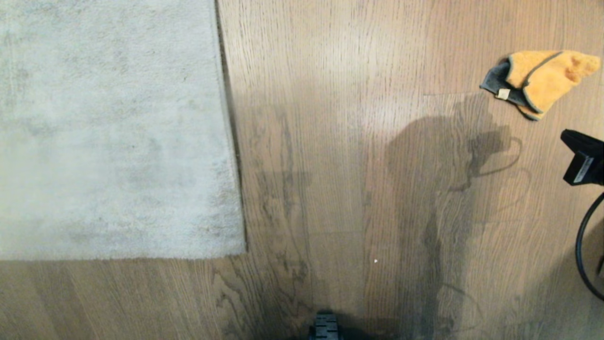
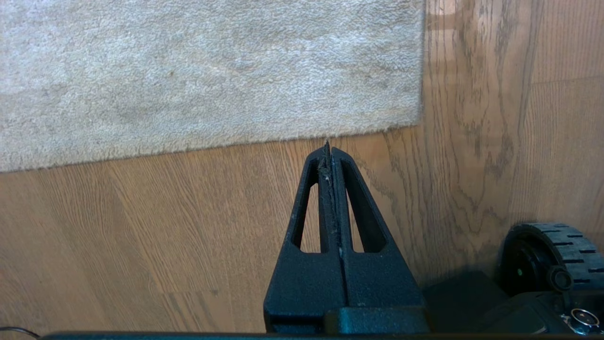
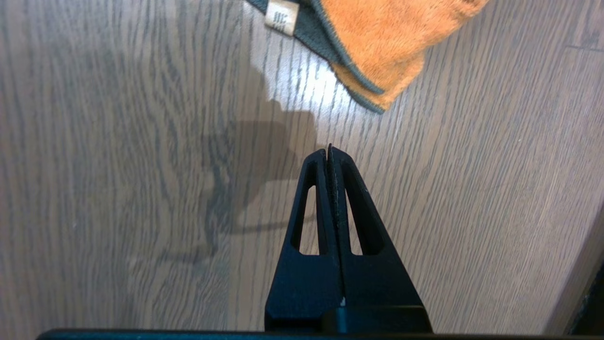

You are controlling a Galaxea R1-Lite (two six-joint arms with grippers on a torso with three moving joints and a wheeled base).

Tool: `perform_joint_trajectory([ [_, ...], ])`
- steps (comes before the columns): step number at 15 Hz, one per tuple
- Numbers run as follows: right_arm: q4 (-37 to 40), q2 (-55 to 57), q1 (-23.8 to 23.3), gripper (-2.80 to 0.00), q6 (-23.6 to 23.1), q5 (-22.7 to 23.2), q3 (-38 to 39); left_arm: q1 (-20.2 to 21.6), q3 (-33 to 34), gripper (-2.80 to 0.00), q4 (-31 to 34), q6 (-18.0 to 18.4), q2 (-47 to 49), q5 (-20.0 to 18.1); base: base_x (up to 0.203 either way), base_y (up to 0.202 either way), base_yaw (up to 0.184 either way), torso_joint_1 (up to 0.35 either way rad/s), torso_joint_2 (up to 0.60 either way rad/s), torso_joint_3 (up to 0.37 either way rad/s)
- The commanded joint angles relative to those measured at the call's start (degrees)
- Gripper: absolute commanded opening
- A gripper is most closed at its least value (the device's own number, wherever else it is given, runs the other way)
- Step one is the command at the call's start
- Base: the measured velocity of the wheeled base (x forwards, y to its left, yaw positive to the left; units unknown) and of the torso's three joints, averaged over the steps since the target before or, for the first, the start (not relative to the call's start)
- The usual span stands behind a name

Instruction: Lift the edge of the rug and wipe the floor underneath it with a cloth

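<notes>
The right gripper (image 3: 329,148) was found with its jaws pressed together on nothing, hanging over bare floor (image 1: 358,189) just short of the cloth (image 1: 542,80); no contact with the cloth was seen. In the head view only the arm's dark wrist block was visible at the right border. The left gripper (image 2: 328,146) was likewise pinched together and empty, held near the robot's base over the planks, pointed toward the rug's near border.

The cloth was recorded lying crumpled on the floor at the far right, well apart from the rug — orange fluffy face up, dark grey reverse and trim folded out on the side toward the rug, a small label (image 3: 281,18) showing there. Its long axis was judged to run roughly across the head view, the pointed orange end away from the rug. It is judged light, soft and limp; a pinch on a raised fold or the bunched trimmed edge would be expected to hold, provided the jaws are opened first.

The rug edge (image 1: 231,141) was noted flat on the floor, running away from the robot, meeting the near border at a corner (image 1: 243,250). The rug is judged heavy and floppy — best pinched right at the edge, near that corner.
</notes>
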Motion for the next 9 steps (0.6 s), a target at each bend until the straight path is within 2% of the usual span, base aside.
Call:
perform_joint_trajectory([
  [1,-0.08,-1.69,0.16,-2.80,-0.06,0.08,1.52,0.02,0.00,-2.80,0.00,0.03,-0.02,0.00,0.000,0.000,0.000,0.000,0.00,0.000],
  [9,0.62,-10.44,0.36,-2.80,0.01,-0.04,12.29,0.02,0.00,-2.80,0.00,0.03,-0.02,0.00,0.000,0.000,0.000,0.000,0.00,0.000],
])
